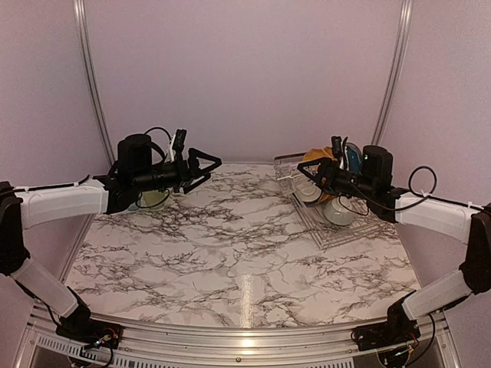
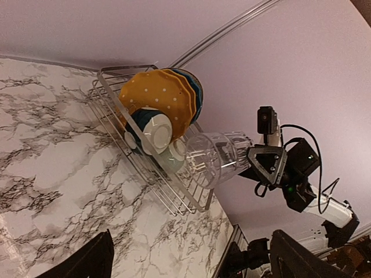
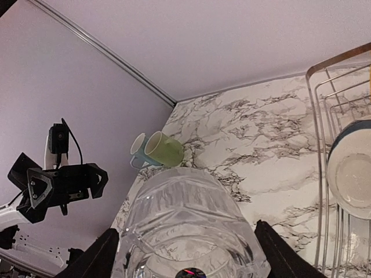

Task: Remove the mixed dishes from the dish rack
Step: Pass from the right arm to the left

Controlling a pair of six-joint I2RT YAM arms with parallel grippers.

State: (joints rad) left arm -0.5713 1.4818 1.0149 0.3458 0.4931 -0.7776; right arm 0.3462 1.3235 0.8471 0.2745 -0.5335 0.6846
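Right claw (image 2: 246, 157): clamped on clear glass (image 2: 211, 159), tipped sideways in the air, by dish rack (image 2: 174, 197) left edge. Left claw (image 1: 205, 163): spread wide, holding nothing, well apart from glass.

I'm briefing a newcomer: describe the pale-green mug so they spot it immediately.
Start at the marble table's far left corner, behind the left arm. Two mugs sit side by side there. The pale-green mug differs from the light-blue mug by colour.
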